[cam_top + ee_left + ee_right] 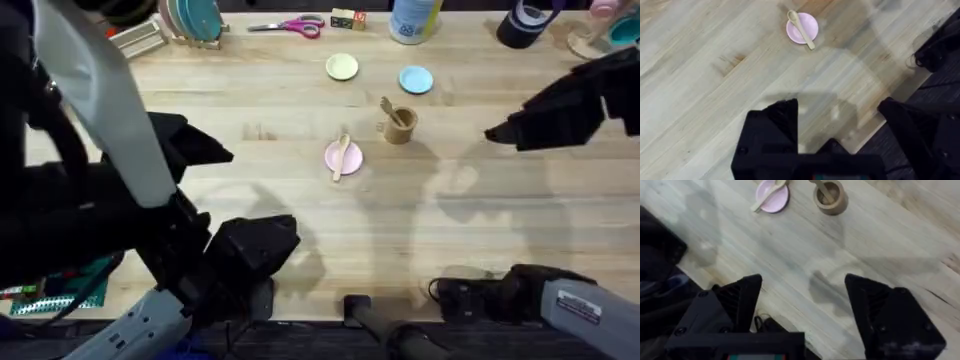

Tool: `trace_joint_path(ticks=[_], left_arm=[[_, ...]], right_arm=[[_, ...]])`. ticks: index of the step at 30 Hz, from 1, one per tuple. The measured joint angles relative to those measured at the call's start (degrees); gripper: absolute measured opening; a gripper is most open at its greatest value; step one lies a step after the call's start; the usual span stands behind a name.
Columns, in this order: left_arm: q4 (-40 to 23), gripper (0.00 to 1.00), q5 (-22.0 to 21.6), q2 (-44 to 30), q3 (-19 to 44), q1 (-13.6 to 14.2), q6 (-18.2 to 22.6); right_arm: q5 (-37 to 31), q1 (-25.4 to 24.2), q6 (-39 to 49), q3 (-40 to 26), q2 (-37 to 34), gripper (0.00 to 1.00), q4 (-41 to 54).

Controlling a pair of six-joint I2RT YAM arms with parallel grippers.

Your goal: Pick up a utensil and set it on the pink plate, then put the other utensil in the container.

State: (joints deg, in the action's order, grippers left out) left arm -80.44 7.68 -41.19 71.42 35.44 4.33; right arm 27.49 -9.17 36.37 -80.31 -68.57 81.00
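The pink plate (pixel 343 155) lies mid-table with the pale wooden spoon (pixel 341 158) resting across it, handle sticking off the near rim. Right of it and a little farther back stands the tan container (pixel 399 126), and the wooden fork (pixel 387 107) leans inside it. My left gripper (pixel 262 240) hovers near the table's front, well short of the plate, open and empty (pixel 840 125). My right gripper (pixel 497 132) hangs off to the right of the container, also open and empty (pixel 802 300). Plate (pixel 772 197) and container (pixel 830 197) appear side by side in the right wrist view.
A pale yellow plate (pixel 342 67) and a light blue plate (pixel 416 79) sit behind the container. Along the back edge are pink-handled scissors (pixel 290 26), a white-and-blue tub (pixel 413 20) and a black roll (pixel 525 28). Bare wood separates the grippers from the plate.
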Motion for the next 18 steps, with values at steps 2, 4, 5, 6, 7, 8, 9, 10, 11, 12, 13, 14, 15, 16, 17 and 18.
trace_joint_path(ticks=[2,4,5,6,7,8,9,10,11,12,13,14,15,16,17,18], left_arm=[[0.00,0.995,0.00,0.00,0.00,0.00,0.00],[0.00,0.994,0.00,0.00,0.00,0.00,-0.01],[0.00,0.993,0.00,0.00,0.00,0.00,0.01],[-0.17,0.993,0.00,0.00,0.00,0.00,-0.01],[-0.47,0.993,0.00,0.00,0.00,0.00,-0.01],[-0.74,0.994,0.00,0.00,0.00,0.00,-0.01],[-1.10,0.994,0.00,0.00,0.00,0.00,0.01],[-1.41,0.993,0.00,0.00,0.00,0.00,0.01],[-1.60,0.992,0.00,0.00,0.00,0.00,0.00],[-1.64,0.995,0.00,0.00,0.00,0.00,-0.01],[-1.62,0.994,0.00,0.00,0.00,0.00,0.01],[-1.63,0.995,0.00,0.00,0.00,0.00,-0.01],[-1.62,0.994,0.00,0.00,0.00,0.00,-0.01],[-1.62,0.994,0.00,0.00,0.00,0.00,0.01],[-1.64,0.994,0.00,0.00,0.00,0.00,0.00],[-1.64,0.994,0.00,0.02,0.00,0.00,0.00]], right_arm=[[-1.27,0.00,-1.08,0.00,1.64,0.997,0.21],[-2.04,0.00,-2.05,0.00,3.25,0.997,1.20],[-2.35,0.00,-2.38,0.00,3.96,0.997,1.90],[-2.59,0.00,-2.70,0.00,4.68,0.997,2.58],[-2.74,0.00,-3.01,0.00,5.46,0.997,2.98],[-2.89,0.00,-3.14,0.00,6.13,0.997,3.00],[-2.99,0.00,-3.22,0.00,6.77,0.997,2.91],[-3.13,0.00,-3.40,0.00,7.34,0.997,2.83],[-3.22,0.00,-3.42,-0.02,7.90,0.997,2.83],[-3.32,0.00,-3.47,-0.02,8.25,0.997,2.83],[-3.35,0.00,-3.54,-0.02,8.55,0.997,2.83],[-3.39,0.00,-3.61,-0.02,8.81,0.997,2.84],[-3.49,0.00,-3.62,-0.02,8.92,0.996,2.83],[-3.54,0.00,-3.62,-0.02,8.97,0.997,2.85],[-3.56,0.00,-3.62,-0.02,8.96,0.997,2.83],[-3.59,0.00,-3.62,-0.02,8.95,0.997,2.81]])
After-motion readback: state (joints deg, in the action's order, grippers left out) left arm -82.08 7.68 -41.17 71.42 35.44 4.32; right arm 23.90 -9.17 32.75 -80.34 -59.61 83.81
